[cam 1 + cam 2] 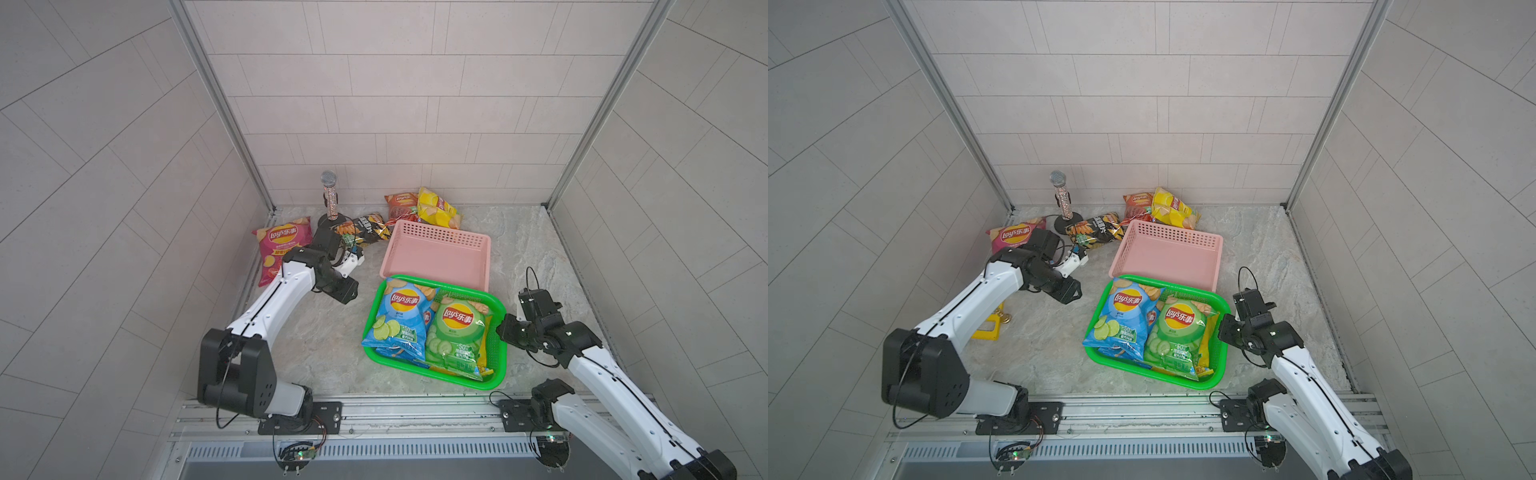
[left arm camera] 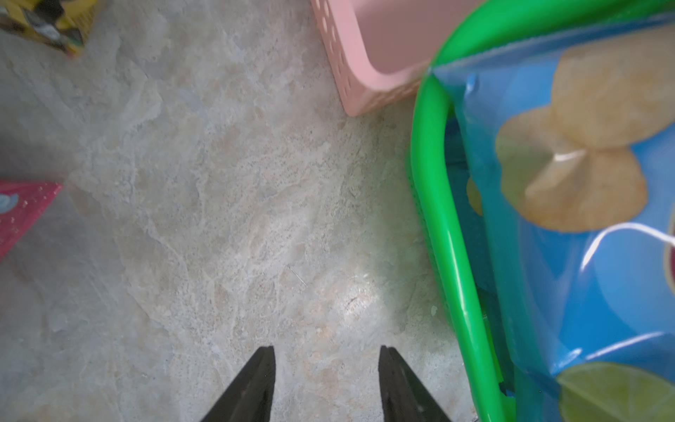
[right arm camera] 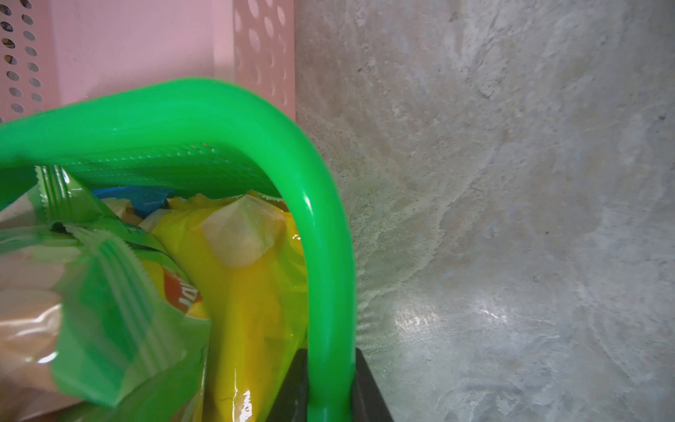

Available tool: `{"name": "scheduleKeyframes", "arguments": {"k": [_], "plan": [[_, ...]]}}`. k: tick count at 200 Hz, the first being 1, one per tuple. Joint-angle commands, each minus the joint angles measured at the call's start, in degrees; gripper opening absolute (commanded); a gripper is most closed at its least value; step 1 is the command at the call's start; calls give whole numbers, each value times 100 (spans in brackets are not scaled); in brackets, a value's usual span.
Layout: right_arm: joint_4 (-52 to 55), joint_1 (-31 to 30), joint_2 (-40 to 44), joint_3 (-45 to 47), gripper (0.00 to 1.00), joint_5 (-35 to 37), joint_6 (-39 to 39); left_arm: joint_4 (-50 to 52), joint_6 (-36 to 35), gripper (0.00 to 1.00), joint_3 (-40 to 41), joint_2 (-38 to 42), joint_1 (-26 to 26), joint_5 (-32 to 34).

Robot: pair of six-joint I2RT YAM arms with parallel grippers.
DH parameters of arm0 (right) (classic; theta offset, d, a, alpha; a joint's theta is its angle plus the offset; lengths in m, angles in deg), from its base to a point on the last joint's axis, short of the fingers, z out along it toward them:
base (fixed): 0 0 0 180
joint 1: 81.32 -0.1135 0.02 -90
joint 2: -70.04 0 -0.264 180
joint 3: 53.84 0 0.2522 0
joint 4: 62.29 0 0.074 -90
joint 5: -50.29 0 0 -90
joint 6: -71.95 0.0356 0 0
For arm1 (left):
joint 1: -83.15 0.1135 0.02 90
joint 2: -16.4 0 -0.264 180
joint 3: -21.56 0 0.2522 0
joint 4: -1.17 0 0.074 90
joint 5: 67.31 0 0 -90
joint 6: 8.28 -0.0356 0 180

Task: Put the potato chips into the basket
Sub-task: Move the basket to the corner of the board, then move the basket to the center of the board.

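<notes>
In the green basket (image 1: 465, 289) lie at least three potato chips bags, a blue bag (image 1: 399, 316), a green bag (image 1: 457, 332) and a yellow bag (image 3: 248, 274), the blue and green ones with long axes toward the back wall; four other bags (image 1: 280, 249) lie on the table (image 1: 316, 332). The left gripper (image 2: 326, 349) is spread, the right gripper (image 3: 328, 352) pinches the basket rim

Both top views hang high over the near edge, tilted down toward the back wall (image 1: 415, 124), far enough to take in the whole table (image 1: 324, 345). The left wrist camera looks down, close over bare table beside the green basket (image 2: 451, 237). The right wrist camera sits tight against that basket's rim. Both wrist views share it and the pink basket (image 3: 138, 47).
</notes>
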Motion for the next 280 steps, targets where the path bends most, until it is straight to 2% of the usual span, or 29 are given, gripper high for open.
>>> {"name": "scheduleKeyframes", "arguments": {"k": [1,41,82,98,132,151,169,214,280], "plan": [[-102,22,90,34,22,-76,67,-123,175,55,-662,-603,-74,-217],[-216,22,153,126,29,-157,185,-101,370,55,-2022,-1852,-472,198],[-93,22,234,119,46,-134,239,2,566,55,-3348,-3116,-758,530],[53,22,291,79,56,-99,264,41,633,54,-3713,-3449,-844,583],[343,22,560,-20,57,58,369,41,803,51,-4285,-3971,-992,883],[441,22,686,-33,57,119,425,66,930,44,-4541,-4240,-1031,1112],[492,20,744,-25,57,123,449,80,1052,32,-4645,-4374,-1032,1297],[453,22,764,44,57,29,442,-14,1201,11,-4345,-4235,-1006,1732],[303,18,706,127,55,-53,412,-122,1243,5,-3661,-3751,-745,2120]]}}
